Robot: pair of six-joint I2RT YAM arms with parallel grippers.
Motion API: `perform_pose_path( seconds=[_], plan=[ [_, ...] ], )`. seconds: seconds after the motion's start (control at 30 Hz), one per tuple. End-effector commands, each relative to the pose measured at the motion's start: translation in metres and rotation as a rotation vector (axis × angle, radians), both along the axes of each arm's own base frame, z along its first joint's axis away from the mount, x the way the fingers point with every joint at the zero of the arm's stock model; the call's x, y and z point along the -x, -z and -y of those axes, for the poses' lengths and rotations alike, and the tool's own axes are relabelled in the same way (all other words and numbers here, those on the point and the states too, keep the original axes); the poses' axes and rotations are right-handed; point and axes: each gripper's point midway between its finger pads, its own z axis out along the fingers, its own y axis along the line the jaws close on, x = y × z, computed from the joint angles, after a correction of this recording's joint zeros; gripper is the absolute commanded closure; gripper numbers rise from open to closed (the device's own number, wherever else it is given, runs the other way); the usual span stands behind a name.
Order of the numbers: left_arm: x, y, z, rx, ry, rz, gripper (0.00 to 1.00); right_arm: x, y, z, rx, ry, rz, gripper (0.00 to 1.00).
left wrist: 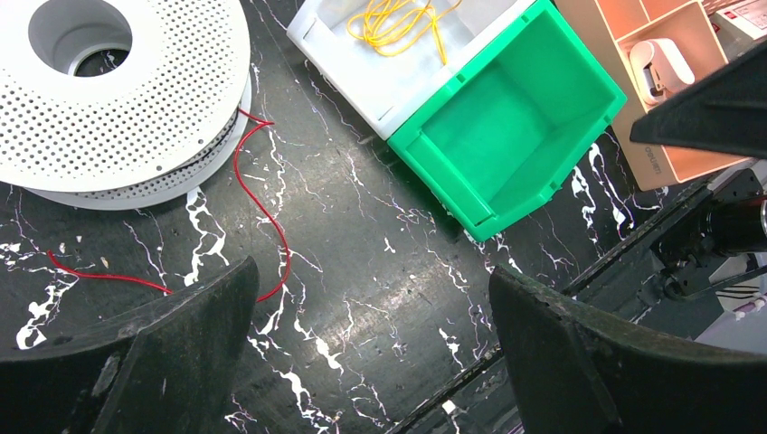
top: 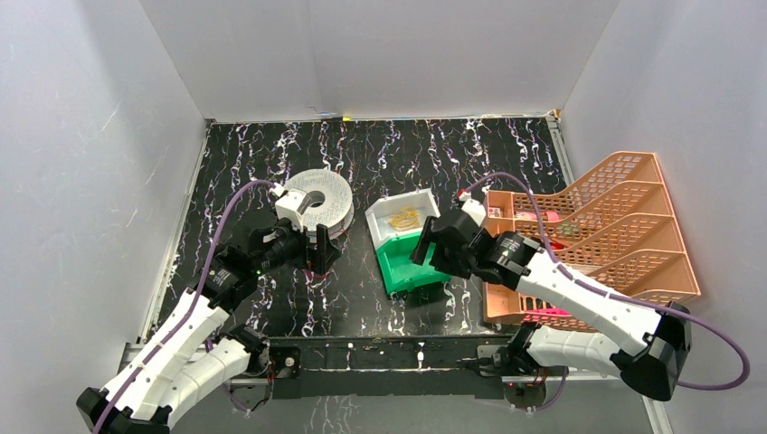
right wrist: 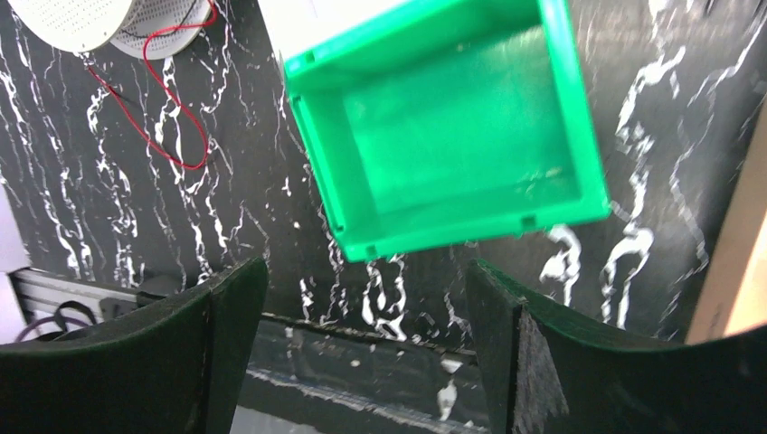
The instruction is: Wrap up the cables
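While we hover, two cables: red cable trailing from one spool onto table, yellow cable bunched in white bin beside green bin. Our left gripper, right gripper both spread apart, empty.

- black tabletop, streaked all over with white marble-like veins.
- round white plastic spool, its face dotted with fine perforations.
- hair-thin red cable, bright against the dark surface.
- thin yellow-orange cable, on a plain white plastic bin.
- solid green plastic bin, one even shade throughout.
- peach-orange plastic file rack, walls in an open lattice pattern.
- left arm and right arm, white shells with black joints, trailed by thick purple robot cables.
- left gripper and right gripper, both matte black.
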Motion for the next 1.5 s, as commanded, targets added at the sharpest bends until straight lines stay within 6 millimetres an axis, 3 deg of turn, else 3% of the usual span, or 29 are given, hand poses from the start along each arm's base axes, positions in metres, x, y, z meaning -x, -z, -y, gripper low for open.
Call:
perform_pose_path(
  seconds=[0.0,0.2,0.6,0.77,0.97,1.23,1.47],
  plan=[
    [-0.001,-0.001,-0.002,0.0,-0.007,0.011,0.02,0.014,0.017,0.012,-0.023,0.242,-0.08,0.12],
    [0.001,-0.003,-0.002,0.004,-0.009,0.024,0.02,0.016,0.046,0.01,-0.033,0.34,-0.114,0.14],
    [0.005,-0.005,0.001,-0.002,0.006,0.036,0.02,-0.008,0.062,-0.008,0.008,0.458,-0.111,0.25],
    [0.007,-0.004,0.001,-0.005,0.01,0.035,0.02,-0.015,0.06,-0.01,0.011,0.466,-0.079,0.44],
    [0.007,-0.004,0.001,-0.005,0.009,0.037,0.02,-0.025,0.051,-0.003,0.03,0.474,-0.014,0.74],
    [0.006,-0.003,0.001,-0.012,0.006,0.032,0.02,-0.048,0.038,0.019,0.061,0.499,0.04,1.0],
    [0.005,0.0,0.0,-0.02,0.002,0.024,0.02,-0.078,0.027,0.029,0.05,0.433,0.093,1.0]
  ],
)
